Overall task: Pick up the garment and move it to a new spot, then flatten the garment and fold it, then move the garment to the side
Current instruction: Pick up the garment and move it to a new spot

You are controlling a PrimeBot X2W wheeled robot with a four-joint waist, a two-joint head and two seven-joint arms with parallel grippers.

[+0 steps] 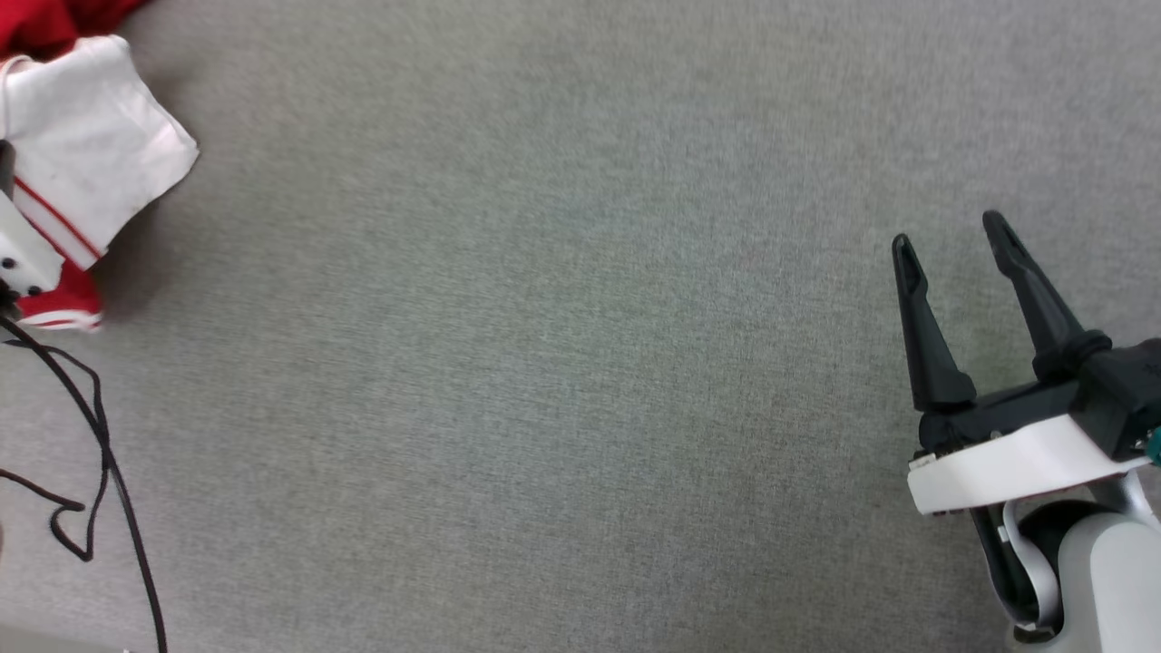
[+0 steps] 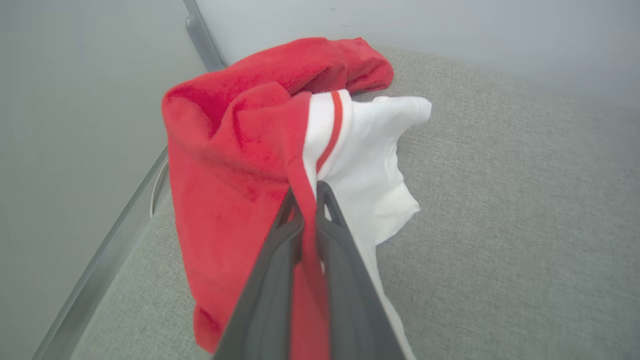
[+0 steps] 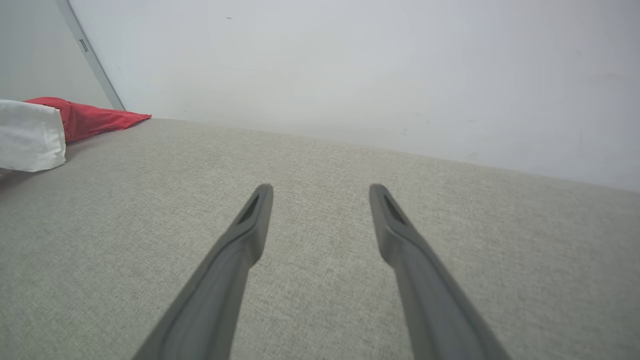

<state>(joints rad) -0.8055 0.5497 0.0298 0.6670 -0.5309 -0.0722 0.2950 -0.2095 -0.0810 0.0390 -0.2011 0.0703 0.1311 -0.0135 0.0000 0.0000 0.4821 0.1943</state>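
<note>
Left hand [image 2: 305,192] pinching red-and-white jersey T-shirt [image 2: 225,175] at edge beside striped white sleeve [image 2: 370,150], fingers nearly together on cloth; probably gripping for lift to new spot. Shirt lying bunched at far left of grey tabletop [image 1: 544,363]. Right hand [image 1: 948,231] hovering near right, fingers spread wide, holding nothing, well apart from shirt; likely waiting for flattening.

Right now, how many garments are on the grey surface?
1: the red-and-white garment, bunched at the left edge of the grey surface by the wall, with the jaws of the left gripper shut on a fold. Anything under the heap is hidden.
</note>
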